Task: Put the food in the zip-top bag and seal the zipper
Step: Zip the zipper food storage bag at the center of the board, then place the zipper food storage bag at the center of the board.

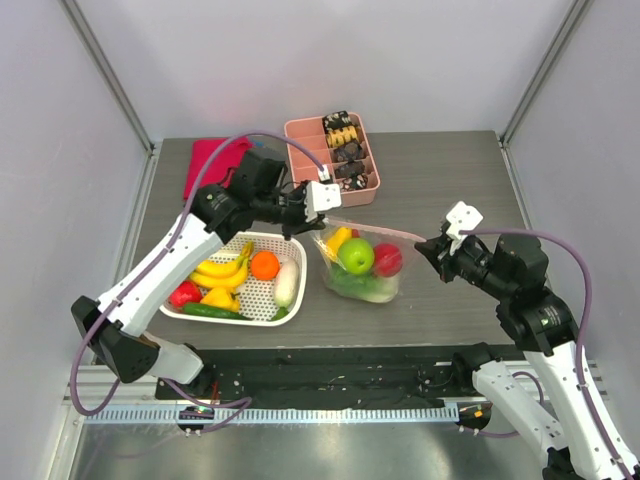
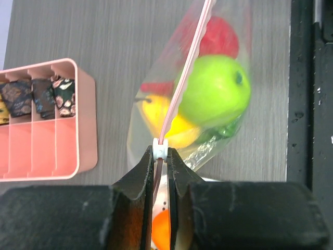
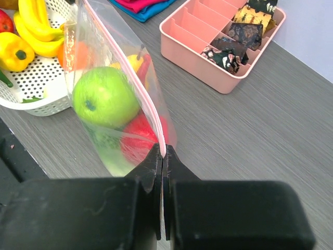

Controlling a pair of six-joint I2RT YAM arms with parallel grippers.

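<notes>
The zip-top bag (image 1: pixel 362 268) hangs stretched between my two grippers above the table. It holds a green apple (image 1: pixel 356 256), a red fruit (image 1: pixel 387 259), a yellow piece (image 1: pixel 338 240) and green lettuce (image 1: pixel 352 285). My left gripper (image 2: pixel 162 152) is shut on the white slider at the zipper's (image 2: pixel 182 78) left end; the gripper also shows in the top view (image 1: pixel 316 222). My right gripper (image 3: pixel 164 154) is shut on the zipper's (image 3: pixel 130 67) other end, and also shows in the top view (image 1: pixel 428 246). The apple (image 2: pixel 216 94) lies below the strip.
A white mesh basket (image 1: pixel 272 236) left of the bag holds bananas (image 1: pixel 222 268), an orange (image 1: pixel 264 265), a yellow pepper (image 1: pixel 218 297) and other food. A pink compartment tray (image 1: pixel 368 190) with rolled-up patterned cloths stands behind the bag. A red cloth (image 1: pixel 212 160) lies at the back left.
</notes>
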